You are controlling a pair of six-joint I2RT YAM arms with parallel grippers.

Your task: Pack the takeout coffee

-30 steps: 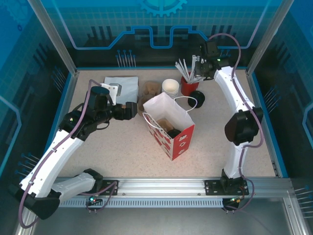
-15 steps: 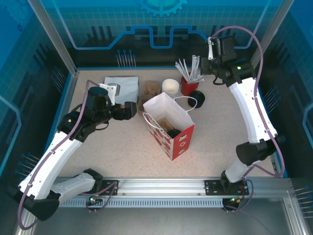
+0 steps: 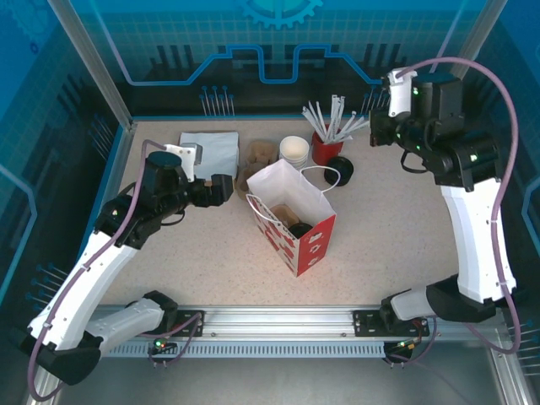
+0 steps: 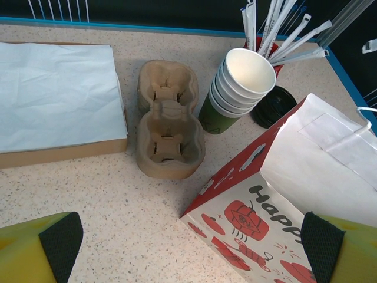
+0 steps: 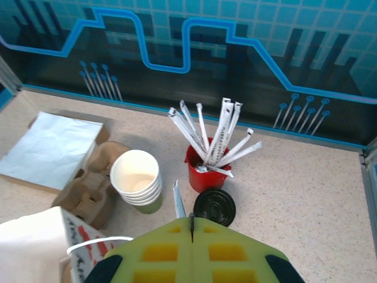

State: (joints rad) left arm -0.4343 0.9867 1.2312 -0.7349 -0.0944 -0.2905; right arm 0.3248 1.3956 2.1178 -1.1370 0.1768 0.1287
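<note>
White-and-black left arm and right arm, purple-cabled.
Smooth white shells cover the links, black housings the joints; a purple cable runs along each. The left fingers are yellow-green with black textured pads; the right fingers are the same yellow-green, moulded with square recesses.

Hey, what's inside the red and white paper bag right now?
From above, the paper bag holds a brown cardboard piece and a round black shape, possibly a lid. Whatever sits beneath them is covered by the bag's walls.
</note>
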